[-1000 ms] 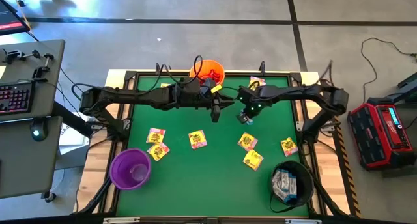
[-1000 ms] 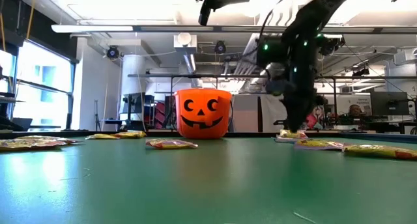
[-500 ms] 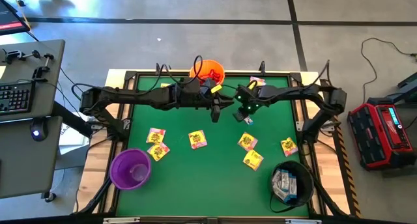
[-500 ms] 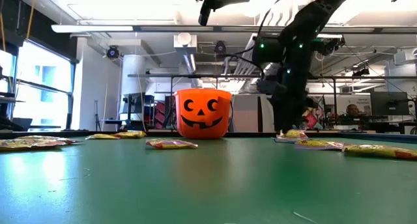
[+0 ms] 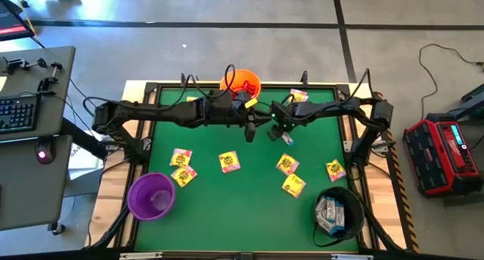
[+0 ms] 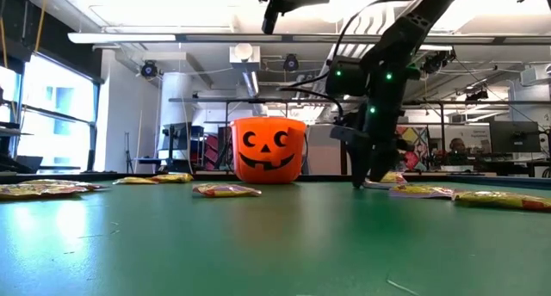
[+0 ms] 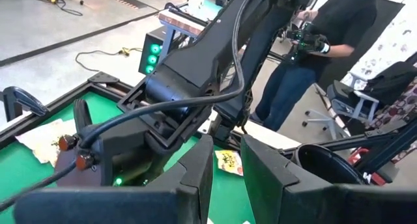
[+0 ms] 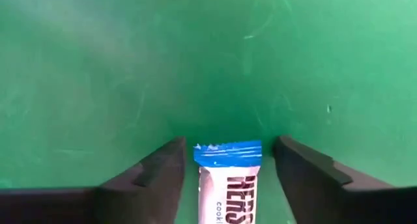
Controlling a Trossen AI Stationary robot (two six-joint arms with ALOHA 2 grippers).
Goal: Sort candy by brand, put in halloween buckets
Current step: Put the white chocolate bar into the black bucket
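Note:
A white-blue candy packet lies flat on the green table. My right gripper points down over it, open, one finger on each side of the packet with a gap at both. In the high view this gripper is at the table's far middle. My left gripper hovers high beside it, slightly open with nothing between its fingers. Several yellow packets lie scattered. The orange bucket stands at the far edge, the purple one near left, the black one near right.
The black bucket holds white-blue packets. Yellow packets lie left and right of centre; one more packet is by the far edge. A person stands beyond the table.
My right gripper has opened from shut, and has sunk toward the table while shifting a little toward the left edge and tipping more upright. Its fingers now stand around the white-blue packet, which has stayed where it was.

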